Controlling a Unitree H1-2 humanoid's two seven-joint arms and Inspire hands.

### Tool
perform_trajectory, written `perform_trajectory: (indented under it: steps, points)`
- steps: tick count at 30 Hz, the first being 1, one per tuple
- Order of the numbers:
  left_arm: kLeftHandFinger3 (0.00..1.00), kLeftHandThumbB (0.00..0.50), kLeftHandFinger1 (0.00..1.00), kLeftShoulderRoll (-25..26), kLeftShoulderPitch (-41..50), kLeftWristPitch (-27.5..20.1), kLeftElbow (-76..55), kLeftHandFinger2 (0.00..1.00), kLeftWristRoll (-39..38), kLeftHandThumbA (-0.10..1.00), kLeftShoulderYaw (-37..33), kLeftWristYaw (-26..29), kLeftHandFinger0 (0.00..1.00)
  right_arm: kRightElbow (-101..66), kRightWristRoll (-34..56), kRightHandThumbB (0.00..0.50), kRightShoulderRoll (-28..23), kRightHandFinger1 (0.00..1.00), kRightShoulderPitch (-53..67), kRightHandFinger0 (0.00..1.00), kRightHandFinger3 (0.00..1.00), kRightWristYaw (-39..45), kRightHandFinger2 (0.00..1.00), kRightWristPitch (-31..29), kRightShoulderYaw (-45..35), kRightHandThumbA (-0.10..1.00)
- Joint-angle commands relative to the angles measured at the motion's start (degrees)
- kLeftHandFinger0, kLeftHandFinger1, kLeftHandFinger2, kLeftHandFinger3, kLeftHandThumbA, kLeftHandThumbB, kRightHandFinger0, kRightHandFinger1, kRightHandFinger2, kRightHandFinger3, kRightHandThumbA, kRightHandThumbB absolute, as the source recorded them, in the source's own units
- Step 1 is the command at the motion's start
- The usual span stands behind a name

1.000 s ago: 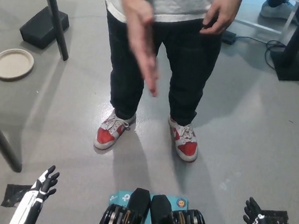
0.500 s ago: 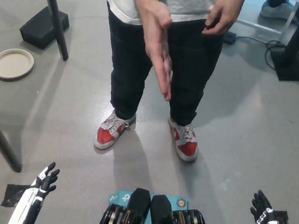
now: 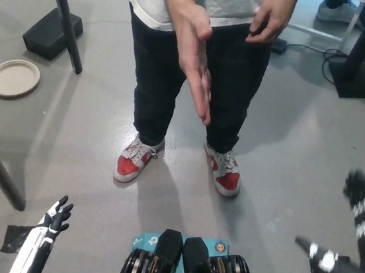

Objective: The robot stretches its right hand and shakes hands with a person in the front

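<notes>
Grey floor [image 3: 299,164]: labelled black right hand [image 3: 357,231] spread, person's hand [image 3: 195,61] extended.

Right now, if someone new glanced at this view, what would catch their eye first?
The person's outstretched hand, held flat at top centre and offered forward, stands out first, above red and white sneakers on the grey floor. The black right hand is open at the right edge, apart from it; the white left hand rests lower left.

A beige plate [image 3: 14,78] lies near a black block [image 3: 52,33].
</notes>
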Motion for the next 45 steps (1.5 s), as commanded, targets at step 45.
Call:
perform_trajectory:
  steps: [45]
  points:
    - [1.00,0.079,1.00,1.9,-2.7,0.5,-6.0,1.00,2.4,1.00,0.0,-0.7,1.00,35.5,3.1,0.380,0.4,1.00,-55.5,1.00,1.00,0.7,1.00,34.4,18.1,1.00]
